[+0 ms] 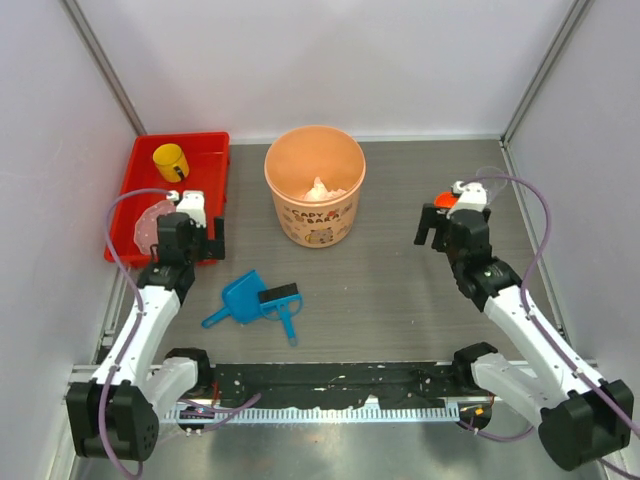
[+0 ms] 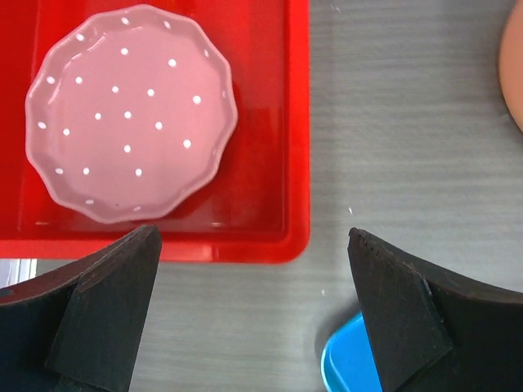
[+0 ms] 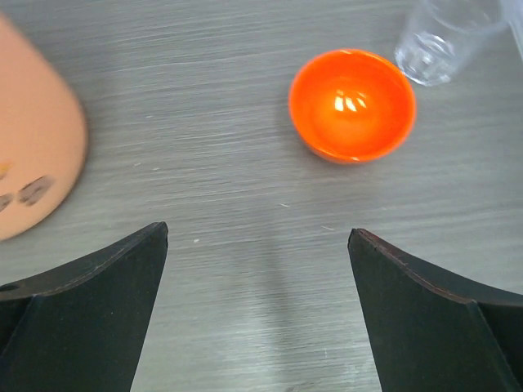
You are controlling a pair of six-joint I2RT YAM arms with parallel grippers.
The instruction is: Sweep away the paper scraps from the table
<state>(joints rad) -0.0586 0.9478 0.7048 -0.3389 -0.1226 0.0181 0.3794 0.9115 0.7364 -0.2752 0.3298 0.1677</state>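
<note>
Left gripper [image 2: 253, 237], fingers wide apart and empty, hangs left of the orange bucket [image 1: 314, 222]. Right gripper [image 3: 257, 233], equally spread and empty, hangs right of it. Only the top view shows the paper scraps [image 1: 320, 188], inside the bucket. Only the right wrist view plainly shows 1 orange bowl [image 3: 353, 104] and 1 clear cup [image 3: 437, 41] on the table [image 3: 204, 122].
</note>
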